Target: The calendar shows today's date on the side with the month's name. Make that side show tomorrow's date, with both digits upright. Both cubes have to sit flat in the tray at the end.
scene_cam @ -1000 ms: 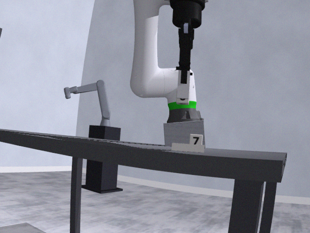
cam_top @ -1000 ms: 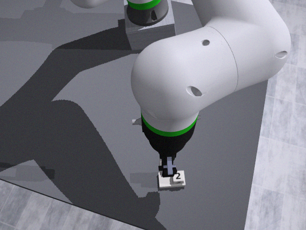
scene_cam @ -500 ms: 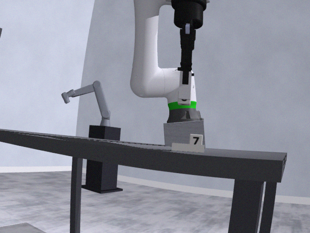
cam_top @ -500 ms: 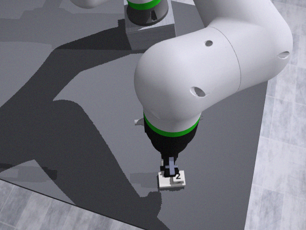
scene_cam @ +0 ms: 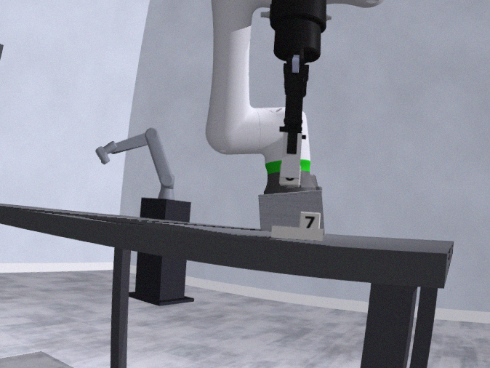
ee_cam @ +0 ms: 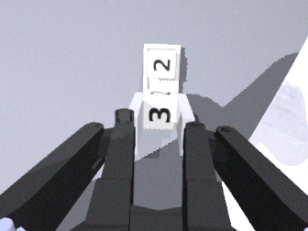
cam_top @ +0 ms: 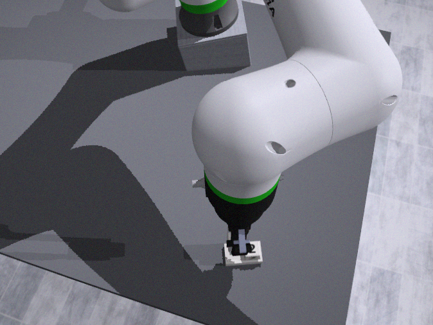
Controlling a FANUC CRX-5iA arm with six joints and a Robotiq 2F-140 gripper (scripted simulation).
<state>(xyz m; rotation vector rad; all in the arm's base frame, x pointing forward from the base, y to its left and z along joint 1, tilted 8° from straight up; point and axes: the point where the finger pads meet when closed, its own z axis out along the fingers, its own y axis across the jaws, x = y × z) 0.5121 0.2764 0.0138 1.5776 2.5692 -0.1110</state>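
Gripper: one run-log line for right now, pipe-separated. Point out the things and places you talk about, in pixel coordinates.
gripper (cam_top: 240, 250) (scene_cam: 291, 170) (ee_cam: 159, 107): shut on cube marked 3 (ee_cam: 159, 121) | held cube: above tray (cam_top: 243, 263) (scene_cam: 290, 233) (ee_cam: 146, 69) | other cube (cam_top: 253, 248) (scene_cam: 310, 220) (ee_cam: 161, 64): in tray, faces 2, 7 visible

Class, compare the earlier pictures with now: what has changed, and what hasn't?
The fingers and the held cube have come down towards the tray. The background arm has swung slightly left, its tip lower. Nothing was visibly gripped or released; the other cube and tray stayed put.
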